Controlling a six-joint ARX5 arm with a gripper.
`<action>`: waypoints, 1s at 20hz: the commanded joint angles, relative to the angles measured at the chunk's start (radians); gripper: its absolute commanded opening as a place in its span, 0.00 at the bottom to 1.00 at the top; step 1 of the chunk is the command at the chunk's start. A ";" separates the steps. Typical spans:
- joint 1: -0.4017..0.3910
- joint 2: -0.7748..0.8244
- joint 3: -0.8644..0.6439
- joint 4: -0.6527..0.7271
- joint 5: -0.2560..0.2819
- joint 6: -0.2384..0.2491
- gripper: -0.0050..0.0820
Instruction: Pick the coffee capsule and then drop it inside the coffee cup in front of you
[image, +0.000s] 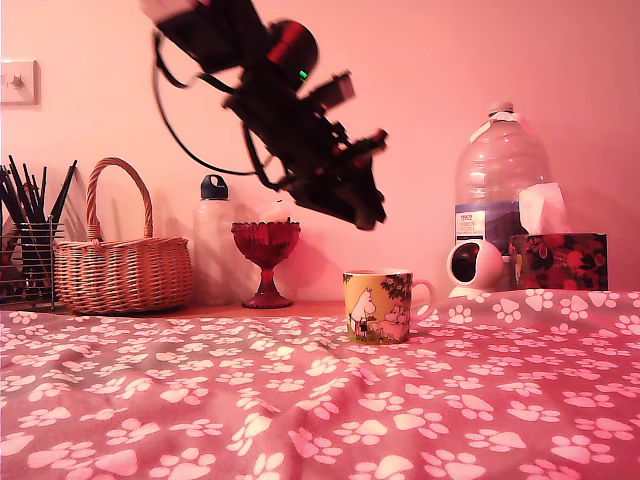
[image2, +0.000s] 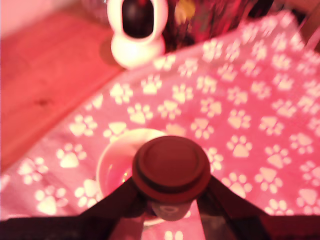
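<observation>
The coffee cup (image: 378, 305), a yellow-orange mug with white cartoon figures and a white handle, stands on the paw-print cloth right of centre in the exterior view. My gripper (image: 368, 212) hangs tilted in the air a little above it, blurred. In the wrist view my gripper (image2: 171, 200) is shut on the coffee capsule (image2: 171, 170), a small dark round pot seen end-on between the two dark fingers (image2: 117, 202). The cup's pale open rim (image2: 112, 160) lies directly below and partly behind the capsule. In the exterior view the capsule itself cannot be made out.
A white ball-shaped gadget (image: 474, 266) stands just behind the cup toward the exterior view's right, beside a large plastic bottle (image: 500, 185) and a tissue box (image: 558, 260). A dark red goblet (image: 266, 262), a white bottle (image: 213, 240), a wicker basket (image: 122, 262) and a pencil holder (image: 25, 250) line the back.
</observation>
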 joint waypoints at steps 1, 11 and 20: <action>-0.005 0.055 0.039 -0.017 -0.009 0.008 0.28; -0.007 0.126 0.119 -0.116 -0.062 0.019 0.28; -0.010 0.126 0.119 -0.144 -0.061 0.040 0.28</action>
